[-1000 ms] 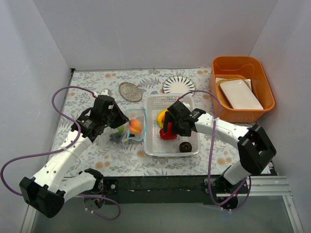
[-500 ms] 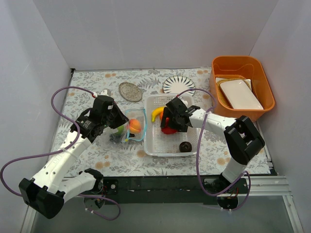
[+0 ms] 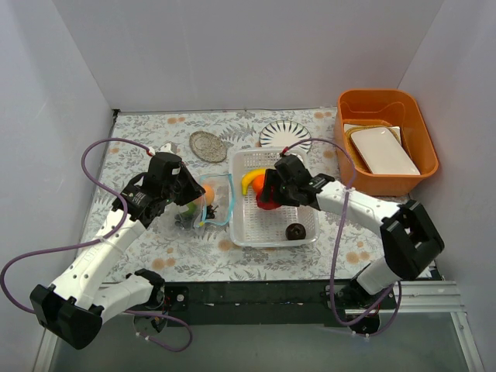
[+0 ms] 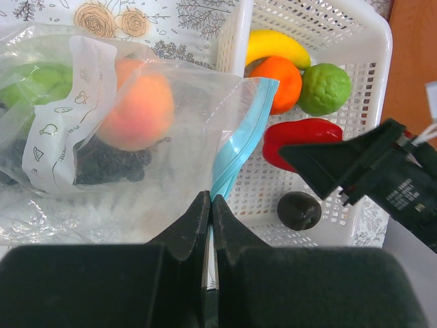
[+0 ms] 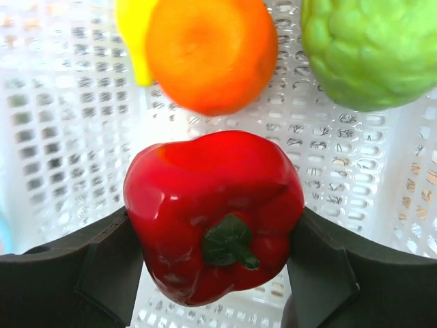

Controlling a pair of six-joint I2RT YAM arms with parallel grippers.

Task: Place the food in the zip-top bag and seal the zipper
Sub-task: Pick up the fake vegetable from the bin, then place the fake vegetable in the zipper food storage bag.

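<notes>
The clear zip-top bag [image 4: 171, 89] lies left of the white basket [image 3: 273, 153], with a peach [image 4: 136, 109], a green ball [image 4: 41, 85] and dark grapes [image 4: 113, 160] inside. My left gripper [image 4: 210, 205] is shut on the blue-green zipper [image 4: 239, 137] at the bag's mouth [image 3: 225, 198]. In the basket my right gripper [image 5: 213, 232] has a finger pressed on each side of the red pepper [image 5: 212, 212] [image 3: 267, 203]. Just beyond it lie the orange [image 5: 212, 51], a green ball [image 5: 372, 48] and the banana [image 4: 276, 46]. A dark brown ball [image 3: 295, 231] sits at the basket's near side.
An orange bin [image 3: 387, 101] holding white trays stands at the far right. A striped plate [image 3: 284, 135] and a grey round dish [image 3: 208, 146] lie behind the basket and bag. Pale walls close in the left, back and right.
My right gripper has settled over the red pepper and its fingers have narrowed onto it. The left gripper still holds the bag's edge, and the peach sits slightly deeper in the bag.
</notes>
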